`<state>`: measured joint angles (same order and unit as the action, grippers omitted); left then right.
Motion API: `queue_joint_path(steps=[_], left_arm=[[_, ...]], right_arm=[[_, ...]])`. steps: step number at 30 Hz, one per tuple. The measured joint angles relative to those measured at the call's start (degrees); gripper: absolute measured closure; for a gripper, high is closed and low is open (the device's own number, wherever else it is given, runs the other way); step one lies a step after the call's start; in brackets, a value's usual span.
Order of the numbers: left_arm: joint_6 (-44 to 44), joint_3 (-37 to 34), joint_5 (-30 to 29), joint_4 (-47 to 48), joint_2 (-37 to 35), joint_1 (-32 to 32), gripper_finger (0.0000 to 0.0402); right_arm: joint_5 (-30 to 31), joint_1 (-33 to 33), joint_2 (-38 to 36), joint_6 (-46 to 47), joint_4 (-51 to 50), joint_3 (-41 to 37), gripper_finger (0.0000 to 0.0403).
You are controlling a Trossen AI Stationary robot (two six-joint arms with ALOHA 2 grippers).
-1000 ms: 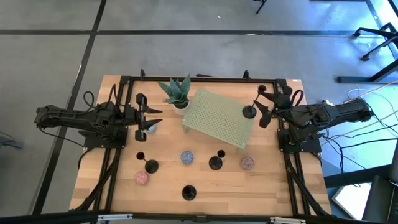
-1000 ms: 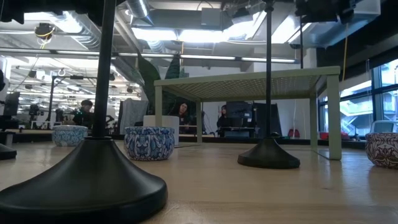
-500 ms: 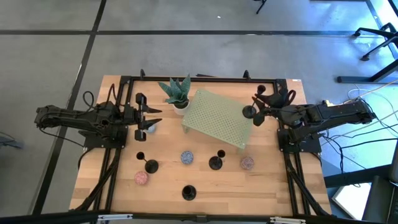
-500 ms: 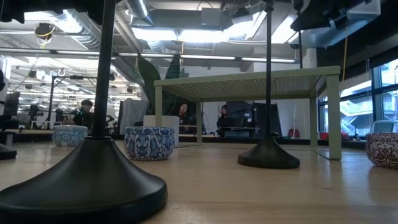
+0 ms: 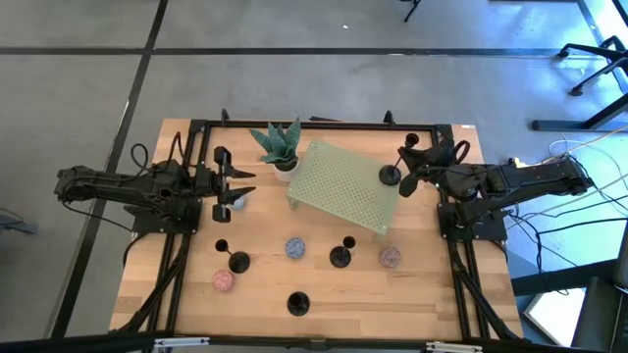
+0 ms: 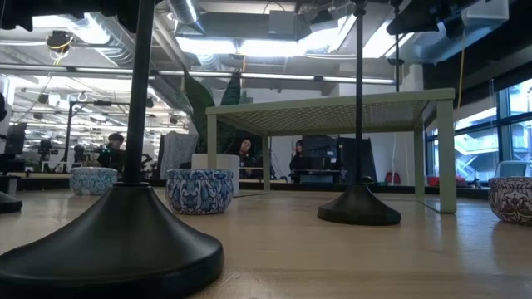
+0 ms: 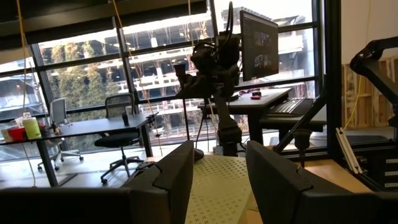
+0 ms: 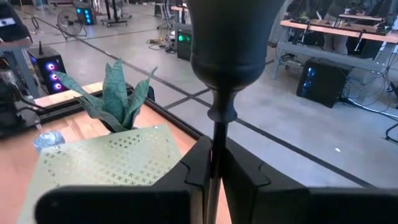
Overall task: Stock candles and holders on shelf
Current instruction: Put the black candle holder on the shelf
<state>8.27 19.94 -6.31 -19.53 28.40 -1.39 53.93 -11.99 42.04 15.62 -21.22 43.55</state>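
On the shelf (image 5: 345, 187), at its right end, one holder (image 5: 392, 176) stood upright, right gripper (image 5: 405, 169) pinched tight on its thin stem; right wrist view showed both fingers (image 8: 200, 167) pressed against the stem just under the cup top (image 8: 231, 38), green perforated panel (image 8: 106, 160) below. Shelf sat tilted across the back-middle of the wooden table (image 5: 432, 304), a potted plant (image 5: 278, 144) just beside its left back corner. Other three holders were on the table in front of the shelf: one front-left (image 5: 238, 261), one near the shelf's front edge (image 5: 340, 256), one at the front centre (image 5: 298, 303). Candles: bluish-grey one (image 5: 294, 247) between the first two of those holders, pink-red one (image 5: 222, 280) near the left front, pink-red one (image 5: 390, 257) right of the middle holder, another bluish-grey one (image 5: 236, 199) at the left gripper (image 5: 238, 185). Left arm was parked at the table's left side, its fingers (image 7: 176, 171) spread apart with nothing seen between them in the left wrist view, pointing across at the shelf and the right arm. Low view: big holder base (image 6: 116, 241) up close, second base (image 6: 359, 205) in front of the shelf legs, patterned candle tins (image 6: 199, 190) on the table, people seated in the room behind
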Motion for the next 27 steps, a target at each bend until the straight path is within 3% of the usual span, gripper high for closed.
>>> queue_joint_path(steps=[14,27], left_arm=[[0.0,0.0,0.0,0.0,0.0,0.0,0.0258],[0.0,0.0,0.0,-0.9,0.0,0.0,0.0258]], right_arm=[[0.0,0.2,0.0,-0.2,-2.8,0.0,0.0366],[-0.5,4.9,2.5,3.3,-1.6,0.1,0.0366]])
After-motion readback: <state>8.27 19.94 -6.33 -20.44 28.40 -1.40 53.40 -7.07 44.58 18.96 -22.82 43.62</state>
